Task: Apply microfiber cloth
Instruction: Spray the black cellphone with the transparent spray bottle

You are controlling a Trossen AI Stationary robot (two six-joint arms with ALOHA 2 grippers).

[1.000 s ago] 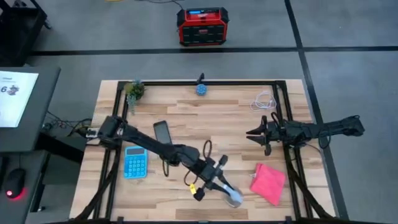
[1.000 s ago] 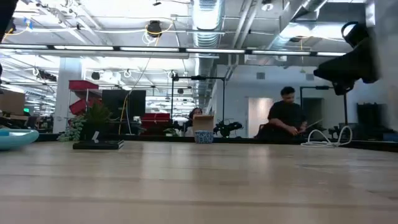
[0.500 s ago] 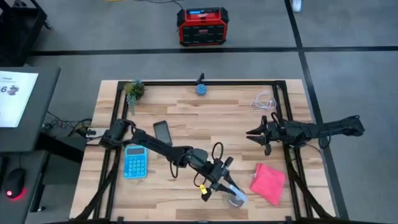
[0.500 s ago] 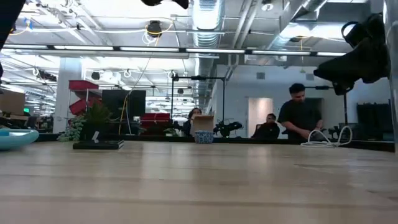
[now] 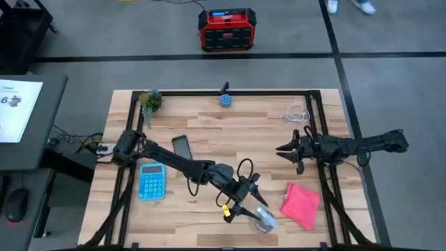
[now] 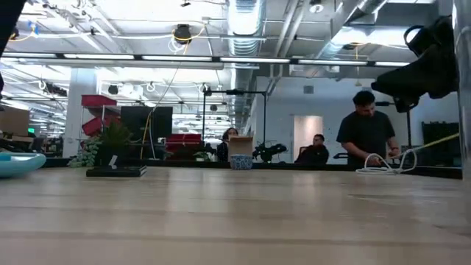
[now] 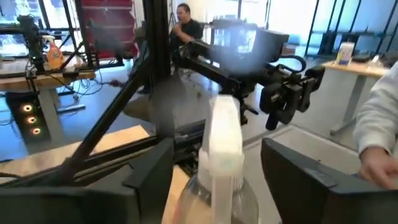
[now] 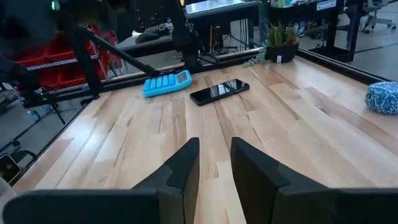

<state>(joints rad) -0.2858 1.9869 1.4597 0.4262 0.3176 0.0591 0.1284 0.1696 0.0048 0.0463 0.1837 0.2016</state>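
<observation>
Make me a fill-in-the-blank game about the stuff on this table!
1. The cloth lying on the table is colored ___.
2. The blue calculator lies close to the black ___.
3. The spray bottle is held in the ___ gripper.

Missing words: pink; phone; left.
</observation>
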